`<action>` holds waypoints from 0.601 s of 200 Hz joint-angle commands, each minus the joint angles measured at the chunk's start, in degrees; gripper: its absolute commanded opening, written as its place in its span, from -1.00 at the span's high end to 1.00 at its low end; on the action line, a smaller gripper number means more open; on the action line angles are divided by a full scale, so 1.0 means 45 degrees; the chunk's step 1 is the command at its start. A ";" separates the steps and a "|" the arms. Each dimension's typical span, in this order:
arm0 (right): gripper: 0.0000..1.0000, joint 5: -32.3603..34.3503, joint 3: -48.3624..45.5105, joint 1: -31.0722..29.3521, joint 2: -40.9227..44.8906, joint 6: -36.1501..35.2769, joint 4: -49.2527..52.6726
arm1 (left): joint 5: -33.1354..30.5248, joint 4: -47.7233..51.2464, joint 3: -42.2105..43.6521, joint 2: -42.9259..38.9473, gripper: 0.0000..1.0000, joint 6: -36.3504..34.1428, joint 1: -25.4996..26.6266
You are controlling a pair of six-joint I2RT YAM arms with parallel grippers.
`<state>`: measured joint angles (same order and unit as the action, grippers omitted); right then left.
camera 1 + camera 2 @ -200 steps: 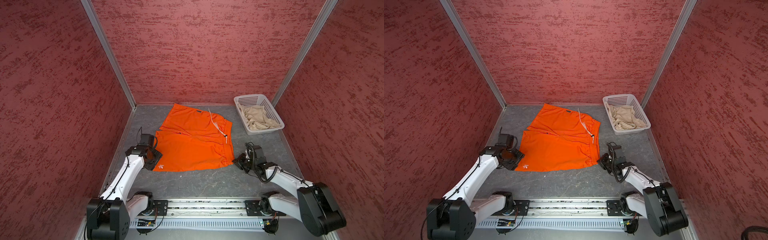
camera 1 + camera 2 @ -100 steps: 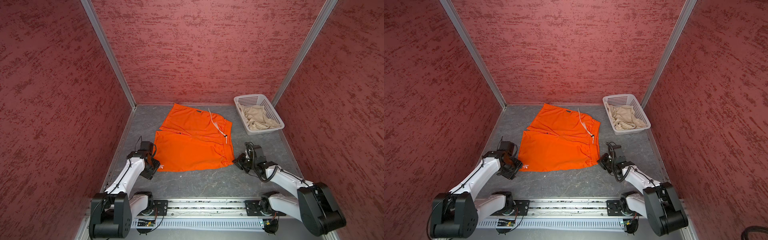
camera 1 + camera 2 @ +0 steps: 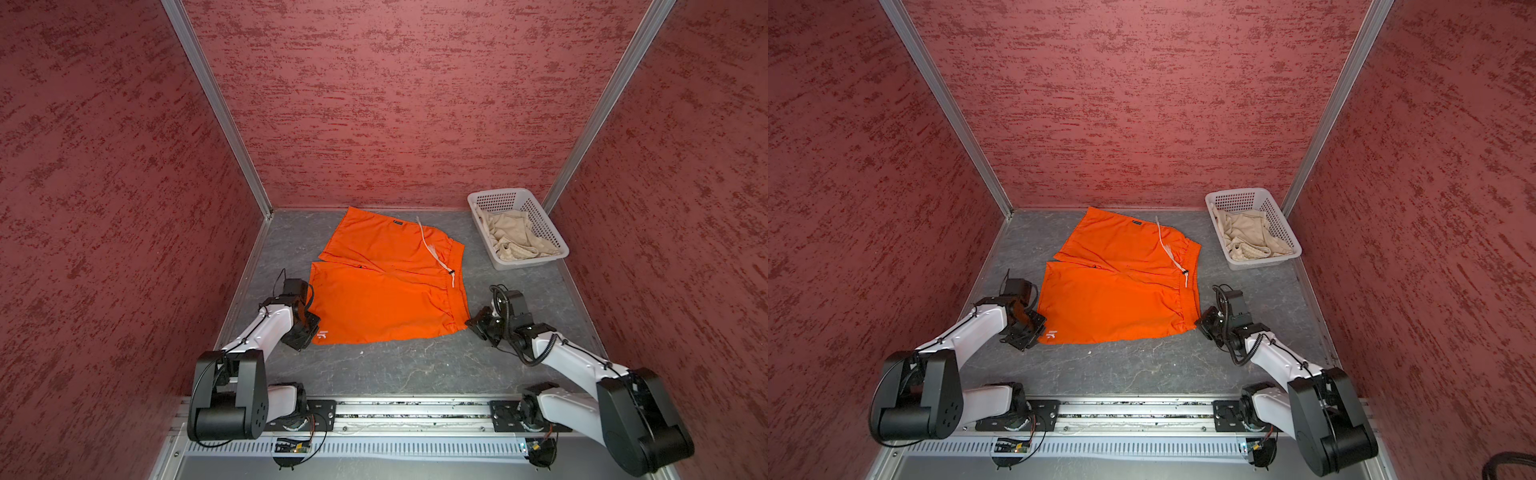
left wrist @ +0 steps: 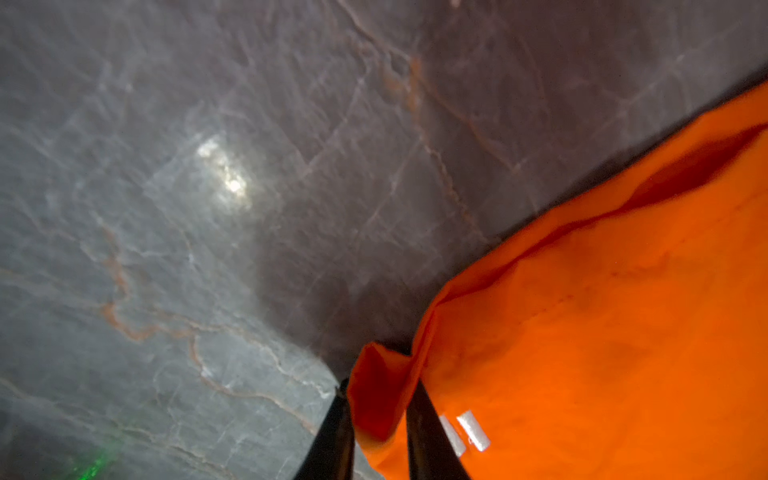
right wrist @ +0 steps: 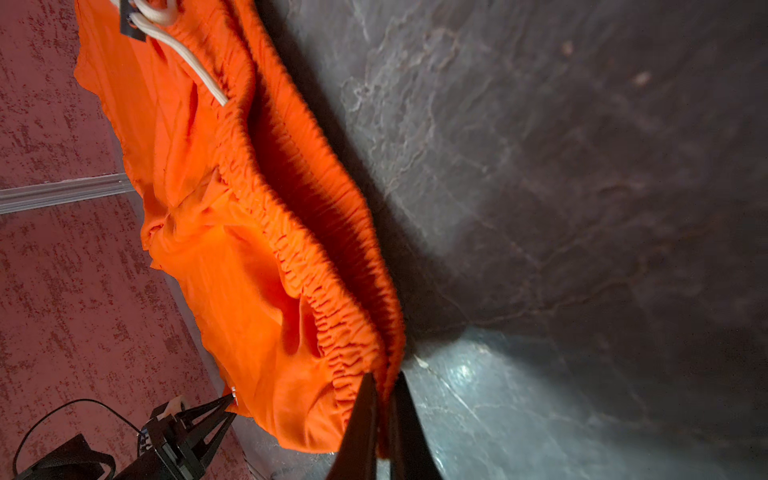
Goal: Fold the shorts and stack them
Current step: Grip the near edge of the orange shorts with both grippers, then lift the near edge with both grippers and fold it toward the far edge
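Where the red walls (image 3: 374, 104) meet it, the grey table (image 3: 395, 365) lies flat, with thin pale and rusty lines like stone. At the back right stands a white basket (image 3: 541, 224) full of little holes, and the beige shorts (image 3: 515, 239) lie crumpled inside it. The orange shorts (image 3: 386, 299) are spread flat in the middle of the table, waist to the right and legs to the left. A white cord (image 3: 431, 248) lies across the waist, and a small white logo (image 3: 322, 336) sits at the near left corner. Both arms reach out low from the front rail (image 3: 415, 409). The left claw (image 4: 380, 399) pinches the hem corner by the logo, with cloth bunched between its fingers (image 4: 424, 424). The right claw (image 5: 384, 384) is pressed together on the near end of the gathered waistband, right down at the table.
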<state>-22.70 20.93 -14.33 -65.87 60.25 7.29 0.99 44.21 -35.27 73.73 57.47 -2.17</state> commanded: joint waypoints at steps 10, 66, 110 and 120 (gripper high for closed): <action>1.00 0.0398 0.0424 -0.0116 0.0108 -0.0223 0.0880 | -0.0468 0.0093 -0.0159 -0.0178 0.96 -0.0070 -0.0171; 1.00 0.0620 0.0916 -0.0939 0.1016 -0.0363 0.3891 | -0.1106 0.2319 -0.0571 -0.2878 1.00 0.0826 0.0085; 1.00 0.1265 0.1866 -0.0943 0.3480 -0.0578 0.7848 | -0.2377 0.4483 -0.1673 -0.4793 1.00 0.0909 0.0548; 1.00 0.1325 0.2314 -0.0964 0.3662 -0.0753 0.8715 | -0.2666 0.4855 -0.1992 -0.5064 1.00 0.0885 0.0671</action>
<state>-20.53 26.50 -18.48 -51.92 57.98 32.84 -4.73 59.05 -40.80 53.80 60.82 -0.12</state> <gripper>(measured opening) 0.073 0.053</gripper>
